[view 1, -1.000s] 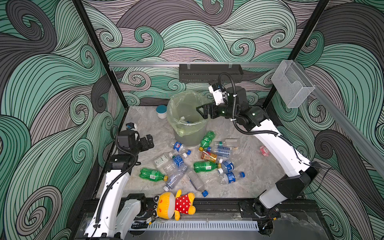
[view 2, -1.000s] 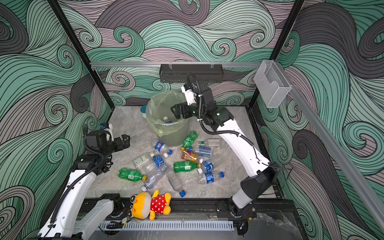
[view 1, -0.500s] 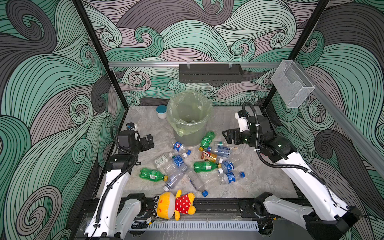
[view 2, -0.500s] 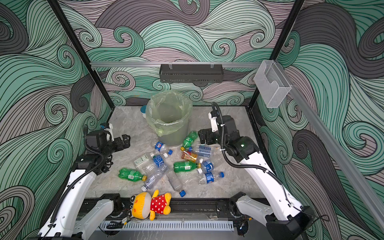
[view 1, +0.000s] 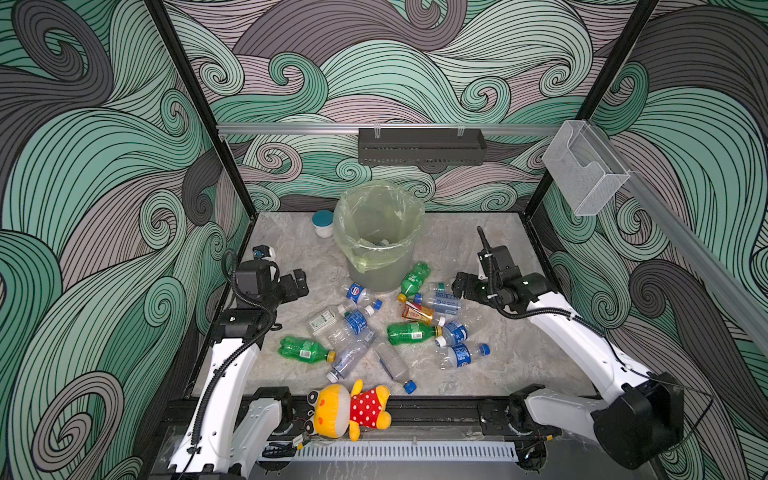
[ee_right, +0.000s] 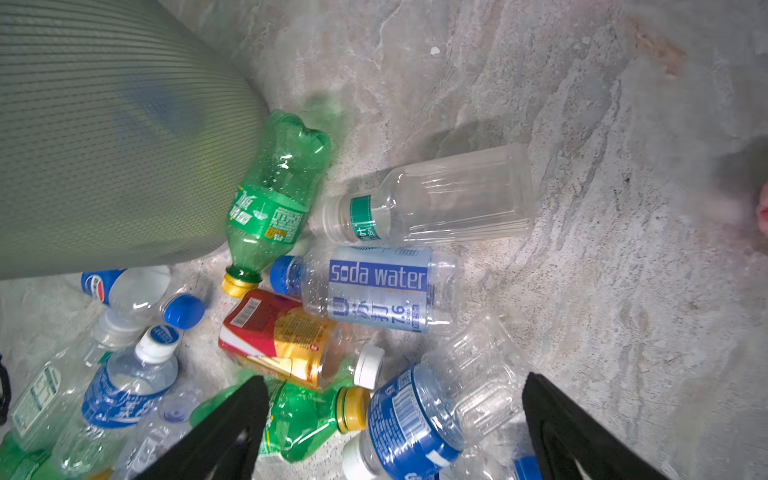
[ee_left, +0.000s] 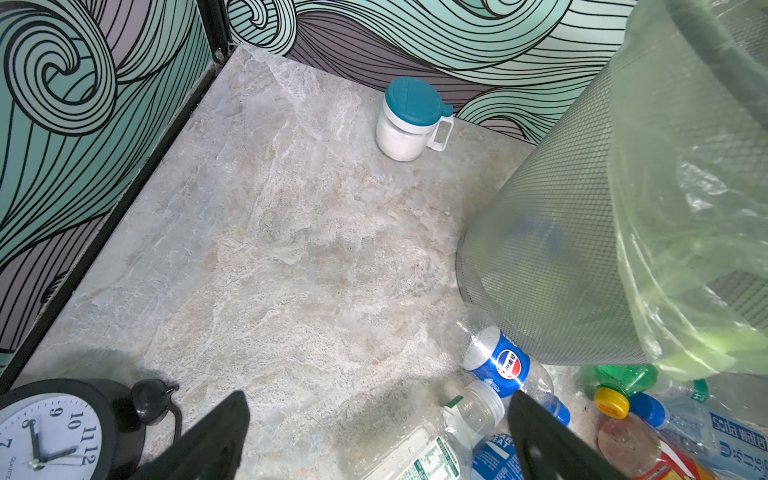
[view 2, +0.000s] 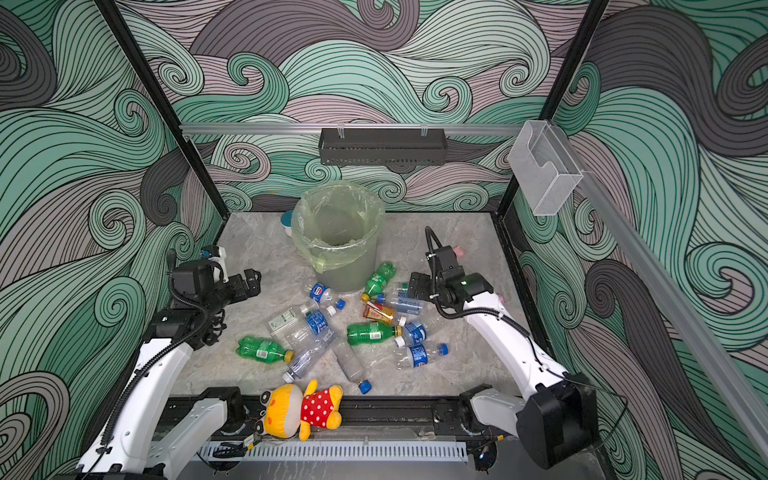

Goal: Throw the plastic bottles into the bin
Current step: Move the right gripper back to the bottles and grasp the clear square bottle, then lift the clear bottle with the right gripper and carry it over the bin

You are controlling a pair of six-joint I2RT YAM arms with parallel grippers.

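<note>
At the back left of the grey floor (view 1: 449, 237), a small white jar (view 1: 323, 224) with a blue-green lid. Lid on, white stuff inside, seen best from the left wrist. Near it on the right, the big round grey bin (view 1: 365, 274), standing upright, lined with a yellow-green bag folded over the rim. Down at the bottom, something small and pale, too small to name. Blue and green smudges through the bin wall in both wrist views. Up on the back wall, a long black tray (view 1: 419, 145), inside hidden. Further right, high on the rail, a clear box (view 1: 582, 178).

Plastic bottles (view 1: 411, 332) not in the bin, lying flat in a heap on the floor in front of it. One green bottle (view 1: 415, 276) with a yellow cap resting against the bin wall. One blue-label bottle (ee_left: 496, 365) right at the foot of the bin.

Left claw (view 1: 297, 282) wide open, holding nothing, up above the floor to the left of the heap, apart from the bottles in both top views. Right claw (view 1: 459, 286) wide open too, holding nothing, just over the right edge of the heap, beside the soda water bottle (ee_right: 378, 291). Between its fingers (ee_right: 232, 428) in the right wrist view, a white-capped blue bottle (ee_right: 407, 415) and another green one lower down; touching or not, hard to tell.
</note>
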